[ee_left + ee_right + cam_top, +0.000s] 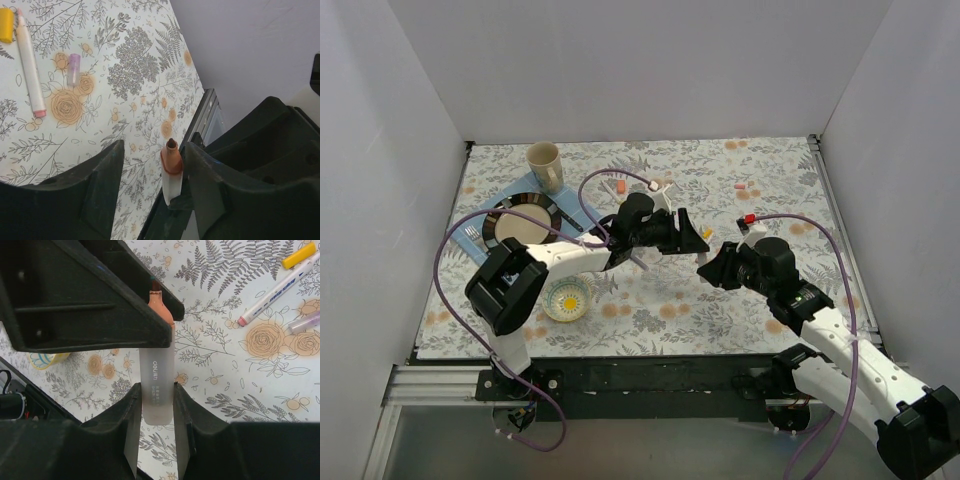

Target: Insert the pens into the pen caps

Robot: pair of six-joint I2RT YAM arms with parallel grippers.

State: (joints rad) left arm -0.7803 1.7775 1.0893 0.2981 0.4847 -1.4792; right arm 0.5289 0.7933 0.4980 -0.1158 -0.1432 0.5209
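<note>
- Firmly clamped between the fingers of the right gripper was the orange pen. The fingers pinched its pale barrel on both sides, and its orange tip pointed away from the wrist.
- Just ahead of that tip was the left gripper, which met the pen from the side. Its dark body hid part of the tip in the right wrist view.
- The left gripper's jaws stood apart. The pen's orange nib rose in the gap, close against one finger and well clear of the other.
- Nothing showed whether that near finger actually pressed the nib.
- On the floral table beyond the left gripper lay a white pen with a pink end.
- A purple cap lay just beside that pen but apart from it, and a yellow cap lay at the pen's far end.
- Farther off, to the left of the left gripper, an orange cap rested alone on the table.
- Beyond it, a dark plate and a beige cup stood well apart from both grippers.
</note>
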